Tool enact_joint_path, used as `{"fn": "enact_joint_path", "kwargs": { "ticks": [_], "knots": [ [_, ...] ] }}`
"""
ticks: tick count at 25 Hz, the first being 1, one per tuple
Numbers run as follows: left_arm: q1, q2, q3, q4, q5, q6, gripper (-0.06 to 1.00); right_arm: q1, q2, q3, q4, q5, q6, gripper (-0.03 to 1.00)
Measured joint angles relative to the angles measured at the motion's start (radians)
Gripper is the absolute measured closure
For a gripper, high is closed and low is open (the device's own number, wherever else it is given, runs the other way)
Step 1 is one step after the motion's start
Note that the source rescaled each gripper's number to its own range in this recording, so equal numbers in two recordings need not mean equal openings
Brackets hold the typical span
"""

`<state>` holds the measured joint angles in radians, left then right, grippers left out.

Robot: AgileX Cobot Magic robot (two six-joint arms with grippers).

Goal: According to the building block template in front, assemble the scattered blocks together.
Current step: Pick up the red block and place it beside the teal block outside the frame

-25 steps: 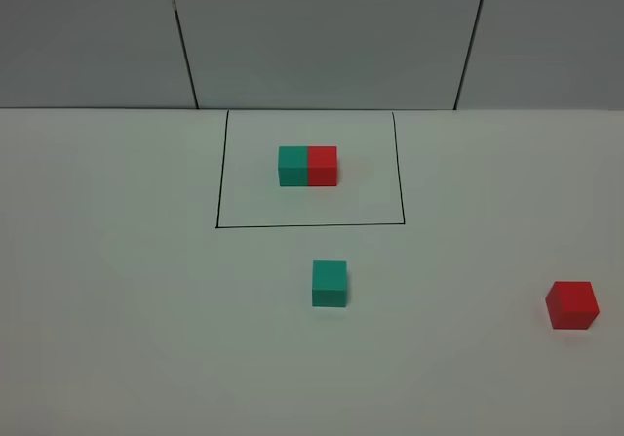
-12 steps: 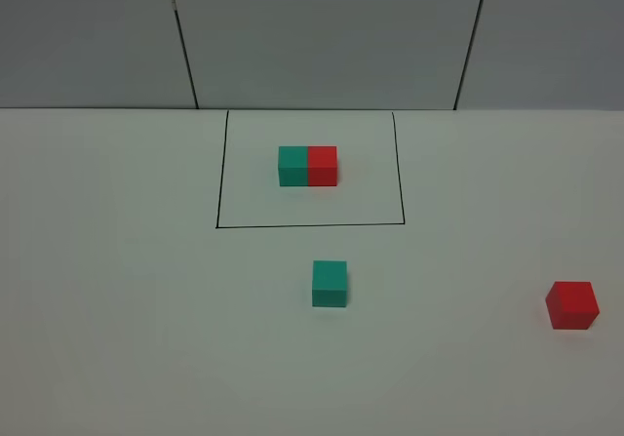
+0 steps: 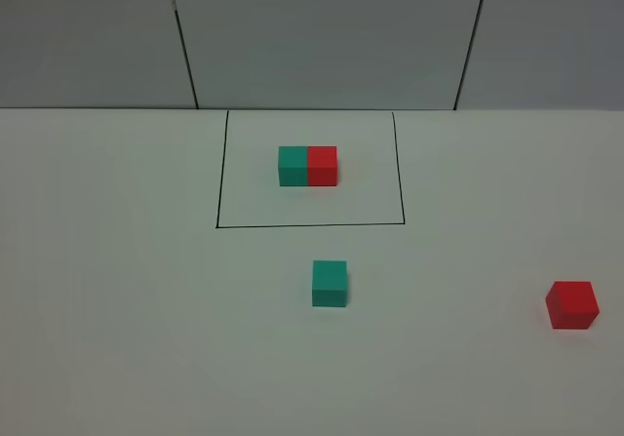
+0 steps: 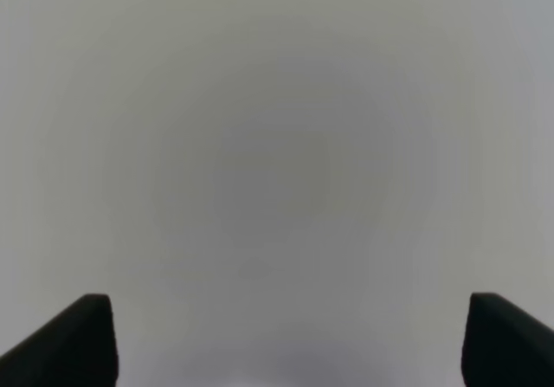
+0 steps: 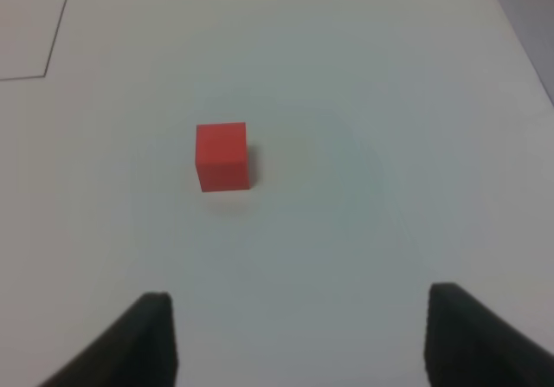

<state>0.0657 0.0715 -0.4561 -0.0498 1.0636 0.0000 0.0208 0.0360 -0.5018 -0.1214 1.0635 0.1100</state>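
The left gripper (image 4: pixel 290 342) is spread wide, its 2 dark fingers (image 4: pixel 82 339) well apart with only bare white table (image 4: pixel 277 162) between them; it grasps nothing. The right gripper (image 5: pixel 307 335) is also released, its 2 fingers (image 5: pixel 151 339) apart over the table with nothing between them. The red cube (image 5: pixel 222 155) sits beyond its fingertips, untouched.

In the high view that red cube (image 3: pixel 571 304) lies near the right edge, well apart from the green cube (image 3: pixel 330 283), which sits around the middle, just on the near side of the black rectangle (image 3: pixel 312 225). Inside the rectangle, farther back, stands the sample pair (image 3: pixel 308 166): 1 green cube on the left touching 1 red cube on the right.
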Motion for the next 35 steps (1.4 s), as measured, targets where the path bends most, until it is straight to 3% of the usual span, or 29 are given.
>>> {"fn": "enact_joint_path", "kwargs": {
  "ticks": [20, 35],
  "knots": [
    [0.008, -0.075, 0.0, 0.0, 0.001, -0.013, 0.08, 0.0, 0.0, 0.0, 0.0, 0.0, 0.0, 0.39],
    [-0.093, -0.075, 0.0, -0.001, 0.001, -0.014, 0.08, 0.0, 0.0, 0.0, 0.0, 0.0, 0.0, 0.39]
  ]
}}
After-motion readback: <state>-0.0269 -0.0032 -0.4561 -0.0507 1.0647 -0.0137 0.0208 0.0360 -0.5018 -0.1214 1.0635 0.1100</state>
